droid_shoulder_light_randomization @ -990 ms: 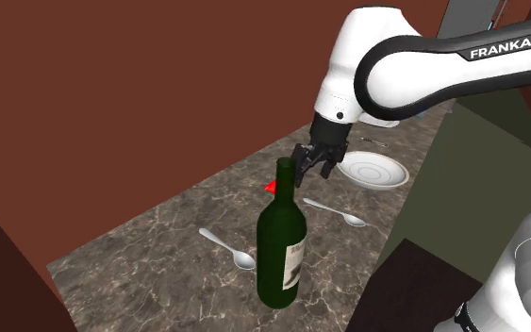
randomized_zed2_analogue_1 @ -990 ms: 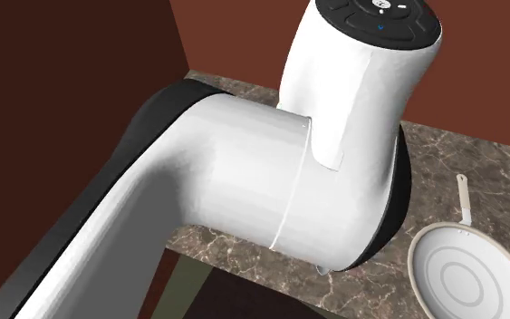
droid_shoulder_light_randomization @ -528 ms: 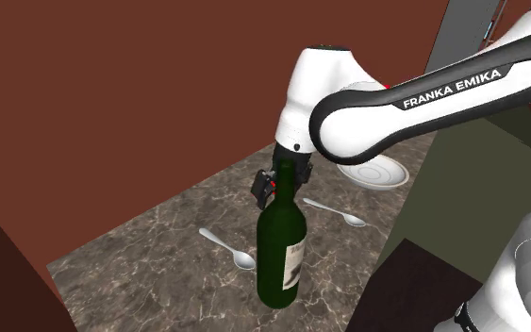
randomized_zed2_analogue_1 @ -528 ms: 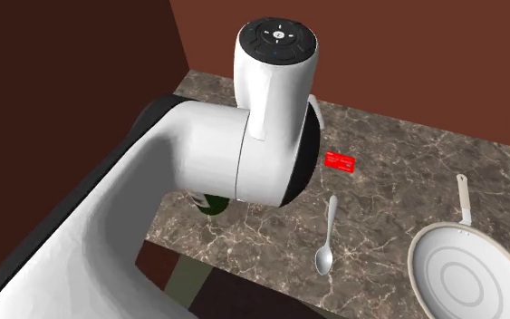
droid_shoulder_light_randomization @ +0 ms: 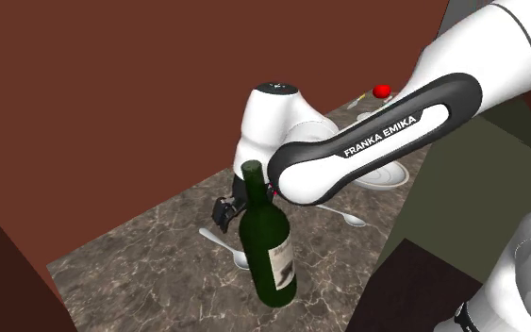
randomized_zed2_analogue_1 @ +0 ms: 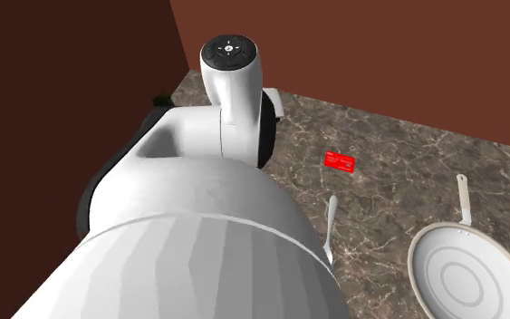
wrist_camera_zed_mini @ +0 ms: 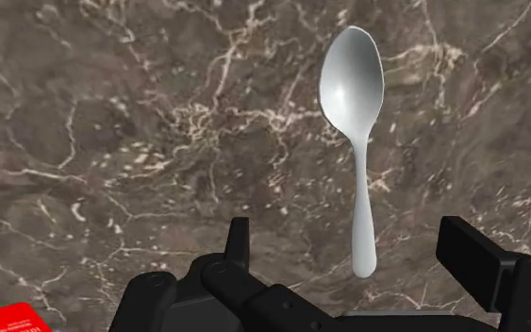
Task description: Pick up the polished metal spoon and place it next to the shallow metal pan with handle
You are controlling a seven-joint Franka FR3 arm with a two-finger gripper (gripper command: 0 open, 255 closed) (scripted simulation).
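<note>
The spoon (wrist_camera_zed_mini: 353,123) lies flat on the marble counter (wrist_camera_zed_mini: 112,141), just beside the foot of the green bottle (droid_shoulder_light_randomization: 268,250), its handle end between my fingers (wrist_camera_zed_mini: 471,259). My gripper (wrist_camera_zed_mini: 348,236) hangs over it, spread wide, touching nothing. My arm (droid_shoulder_light_randomization: 367,141) passes close behind the bottle; I fear it may knock the bottle onto the spoon. Half a second ago the bottle stood upright with my gripper at its neck; now it leans.

I work in what looks like a home kitchen: my dark marbled tabletop (droid_shoulder_light_randomization: 141,236) carries a green wine bottle (droid_shoulder_light_randomization: 265,250), a spoon (wrist_camera_zed_mini: 353,85) and a pan (randomized_zed2_analogue_1: 466,276), against red-brown walls (droid_shoulder_light_randomization: 159,85).
</note>
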